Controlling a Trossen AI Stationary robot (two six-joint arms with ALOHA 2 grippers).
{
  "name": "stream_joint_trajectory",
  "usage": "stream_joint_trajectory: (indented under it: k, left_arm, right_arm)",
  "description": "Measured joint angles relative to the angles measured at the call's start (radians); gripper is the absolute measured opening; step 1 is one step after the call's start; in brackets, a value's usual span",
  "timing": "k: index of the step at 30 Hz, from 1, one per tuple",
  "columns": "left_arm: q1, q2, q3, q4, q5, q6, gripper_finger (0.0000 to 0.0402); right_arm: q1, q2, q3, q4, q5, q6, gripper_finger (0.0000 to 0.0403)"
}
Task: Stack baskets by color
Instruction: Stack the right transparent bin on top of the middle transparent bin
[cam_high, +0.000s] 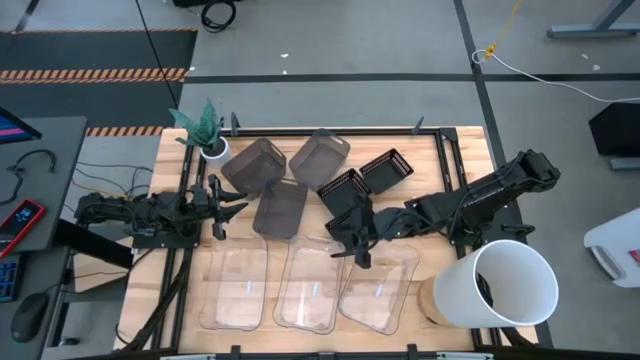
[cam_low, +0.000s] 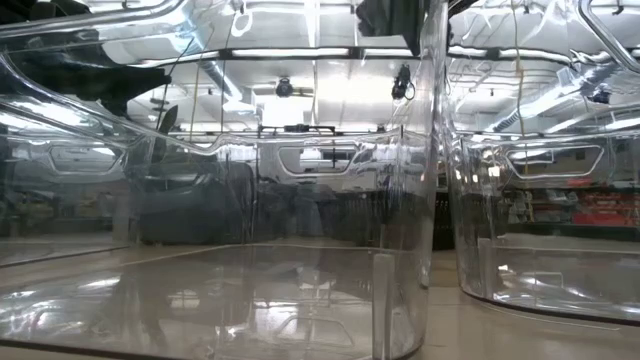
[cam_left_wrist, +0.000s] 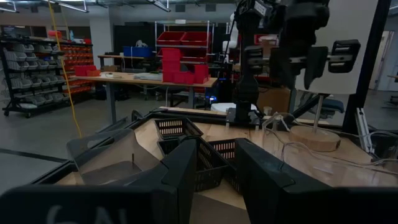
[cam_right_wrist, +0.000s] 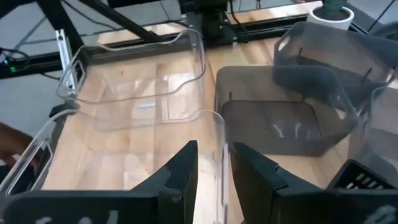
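Three clear baskets (cam_high: 235, 290) (cam_high: 310, 290) (cam_high: 385, 295) stand side by side along the near edge. Three grey baskets (cam_high: 280, 207) (cam_high: 255, 165) (cam_high: 320, 155) and the black slatted baskets (cam_high: 385, 170) (cam_high: 345, 188) stand behind them. My right gripper (cam_right_wrist: 214, 165) (cam_high: 360, 258) is open, tipped down over the right clear basket's far left corner. Its fingers are in the air above the baskets. My left gripper (cam_high: 222, 210) (cam_left_wrist: 217, 180) waits open at the left, holding nothing.
A lamp with a big white shade stands at the near right corner. A small white plant pot (cam_high: 213, 148) stands at the far left. A black frame (cam_high: 440, 150) borders the table. In the low view, clear basket walls (cam_low: 430, 200) fill the sight.
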Motion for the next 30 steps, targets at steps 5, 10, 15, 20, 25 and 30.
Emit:
stream_joint_trajectory:
  k: [5, 10, 15, 20, 25, 30]
  left_arm:
    - [0.0, 0.0, 0.0, 0.0, 0.0, 0.0, 0.0117]
    - [0.0, 0.0, 0.0, 0.0, 0.0, 0.0, 0.0117]
    - [0.0, 0.005, 0.0, 0.005, 0.0, 0.0, 0.0117]
    - [0.0, 0.021, 0.0, 0.003, 0.0, 0.0, 0.0117]
    - [0.0, 0.022, 0.0, 0.001, 0.0, 0.0, 0.0117]
    - [0.0, 0.022, 0.0, 0.001, 0.0, 0.0, 0.0117]
  right_arm:
    - [-0.049, 0.002, 0.106, -0.098, -0.006, -0.02, 0.0103]
    - [-0.098, 0.058, 0.28, -0.286, -0.042, -0.035, 0.0103]
    - [-0.104, 0.199, 0.439, -0.541, -0.103, 0.0, 0.0103]
    - [-0.084, 0.308, 0.578, -0.718, -0.127, 0.028, 0.0103]
    - [-0.074, 0.375, 0.694, -0.89, -0.141, 0.054, 0.0103]
    - [-0.073, 0.387, 0.736, -1.04, -0.144, 0.083, 0.0103]
